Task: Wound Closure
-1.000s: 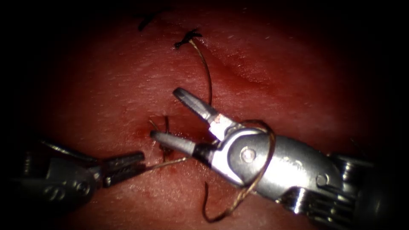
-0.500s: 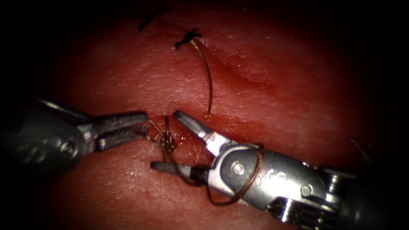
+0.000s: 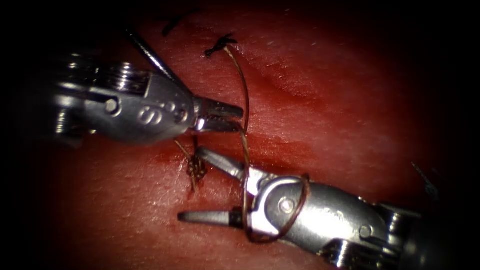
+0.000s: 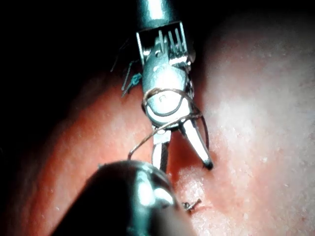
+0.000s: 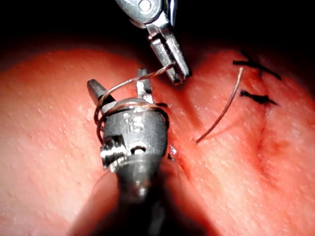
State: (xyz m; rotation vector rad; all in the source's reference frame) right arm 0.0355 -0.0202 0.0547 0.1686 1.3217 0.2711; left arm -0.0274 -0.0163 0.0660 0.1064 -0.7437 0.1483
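My left tool comes in from the upper left with its jaws shut on the brown thread. From there the thread drops between the open jaws of my right tool and loops around its wrist. The right jaws hold nothing. A small knot with short tails sits on the cut, just left of the right tool's upper jaw. A thin curved piece of brown thread lies on the tissue and neither tool holds it. In the right wrist view the left tool holds thread above the right tool.
Two finished black stitches lie on the cut farther back. Red fluid wets the tissue around the knot. In the left wrist view the thread loop circles the right tool's wrist above its spread jaws.
My left tool has swung from the lower left up to the upper left, carrying the thread over the right tool's open jaws. The loop around the right wrist has drawn in.
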